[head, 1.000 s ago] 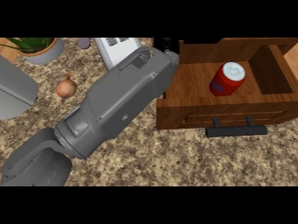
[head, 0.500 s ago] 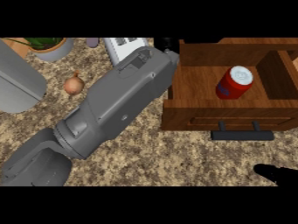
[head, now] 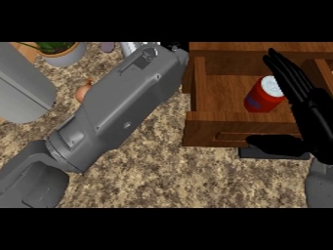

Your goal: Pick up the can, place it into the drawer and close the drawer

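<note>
The red can [head: 262, 95] is seen standing upright inside the open wooden drawer [head: 226, 129], and its label cannot be read. The right hand [head: 317, 119] is held open over the drawer's right side just beside the can, fingers straight, nothing gripped, while the grey left forearm [head: 118, 114] is stretched across the counter [head: 169, 176]

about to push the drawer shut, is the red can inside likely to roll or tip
The red cylindrical can would probably not roll but could tip or slide: it stands upright on its flat end, with bare floor around it in the open wooden drawer. The drawer's walls should contain it. It looks rigid.
</note>
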